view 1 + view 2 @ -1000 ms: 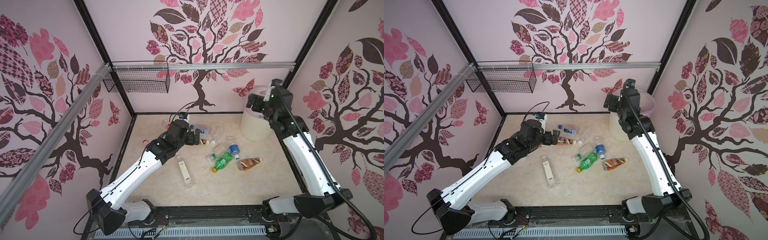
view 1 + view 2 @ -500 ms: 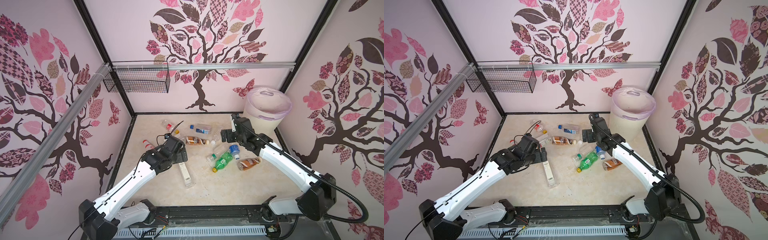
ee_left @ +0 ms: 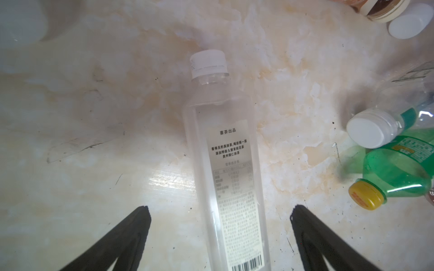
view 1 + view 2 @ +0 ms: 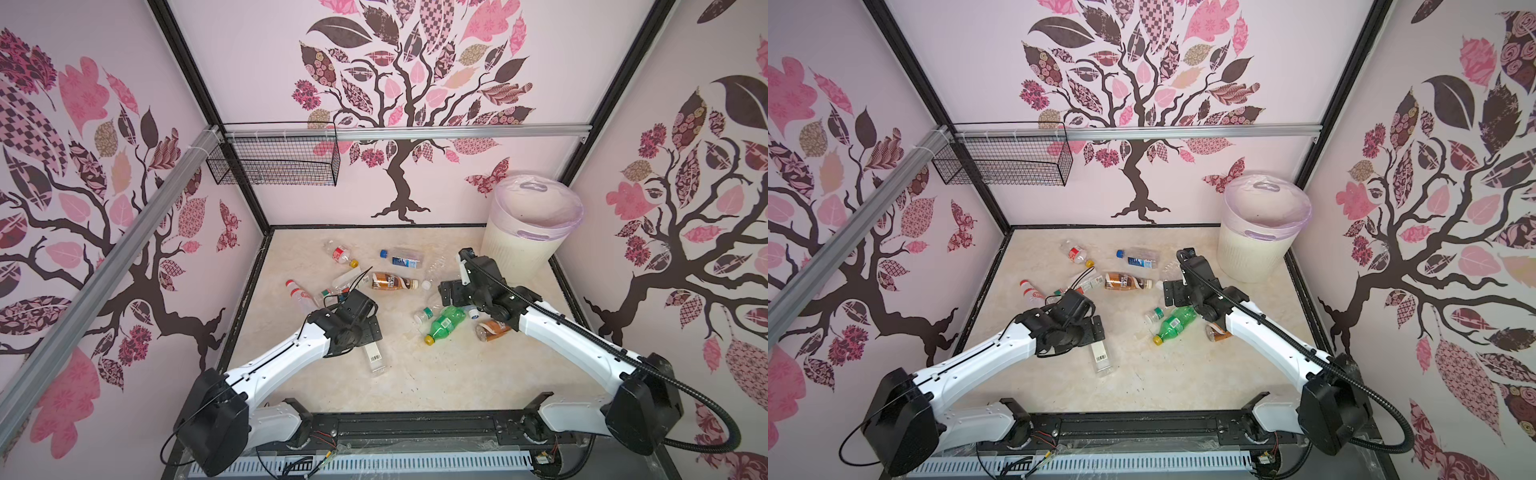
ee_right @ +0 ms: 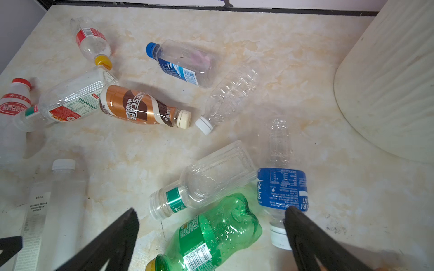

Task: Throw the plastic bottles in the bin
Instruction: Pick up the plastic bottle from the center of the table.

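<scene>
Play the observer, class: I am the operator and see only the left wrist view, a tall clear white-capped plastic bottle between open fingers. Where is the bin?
Observer: The round cream-white ribbed plastic bin stands in the far right corner.
Operator: Is the other gripper free?
Observer: The right gripper is open and empty; the green plastic bottle lies below, between its spread fingers.
Operator: Any bottles I cannot see?
Observer: A clear plastic bottle with a red label and yellow cap lies toward the back left.

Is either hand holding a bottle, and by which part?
Nothing held: left hand open over the tall clear bottle, right hand open over the green bottle.
</scene>
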`<state>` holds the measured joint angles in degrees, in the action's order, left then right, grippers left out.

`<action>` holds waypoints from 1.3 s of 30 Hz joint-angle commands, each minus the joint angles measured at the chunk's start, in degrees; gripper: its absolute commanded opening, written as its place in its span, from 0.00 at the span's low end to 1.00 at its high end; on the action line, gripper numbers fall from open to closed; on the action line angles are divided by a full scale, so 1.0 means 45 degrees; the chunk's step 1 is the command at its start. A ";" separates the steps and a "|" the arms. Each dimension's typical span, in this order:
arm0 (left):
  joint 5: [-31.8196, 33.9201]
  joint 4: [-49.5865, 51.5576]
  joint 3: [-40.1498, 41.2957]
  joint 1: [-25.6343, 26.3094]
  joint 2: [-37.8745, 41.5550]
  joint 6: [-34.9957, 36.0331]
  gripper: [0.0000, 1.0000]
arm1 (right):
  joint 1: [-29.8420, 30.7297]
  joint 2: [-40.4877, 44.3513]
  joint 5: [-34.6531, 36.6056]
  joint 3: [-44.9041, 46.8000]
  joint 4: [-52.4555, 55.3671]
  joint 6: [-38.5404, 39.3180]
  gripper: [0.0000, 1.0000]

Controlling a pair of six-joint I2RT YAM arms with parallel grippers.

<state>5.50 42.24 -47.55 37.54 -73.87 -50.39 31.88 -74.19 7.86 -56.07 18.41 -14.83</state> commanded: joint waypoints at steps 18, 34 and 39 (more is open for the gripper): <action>0.0374 -0.1513 0.0789 0.0010 -0.2272 0.0567 0.83 | 0.0089 0.0713 -0.0501 0.0845 -0.0646 -0.0230 1.00; 0.0108 -0.2088 0.0815 -0.0019 -0.1076 0.2184 0.63 | 0.0093 0.0262 -0.0855 0.0910 -0.1027 -0.0537 1.00; 0.0187 -0.1742 0.0385 -0.0011 -0.0768 0.2661 0.61 | 0.0100 0.0212 -0.1016 0.0893 -0.1163 -0.0696 0.99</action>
<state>6.11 34.37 -44.58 37.52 -78.26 -40.71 31.99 -72.86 4.12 -51.90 13.74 -16.93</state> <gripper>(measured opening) 0.611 0.995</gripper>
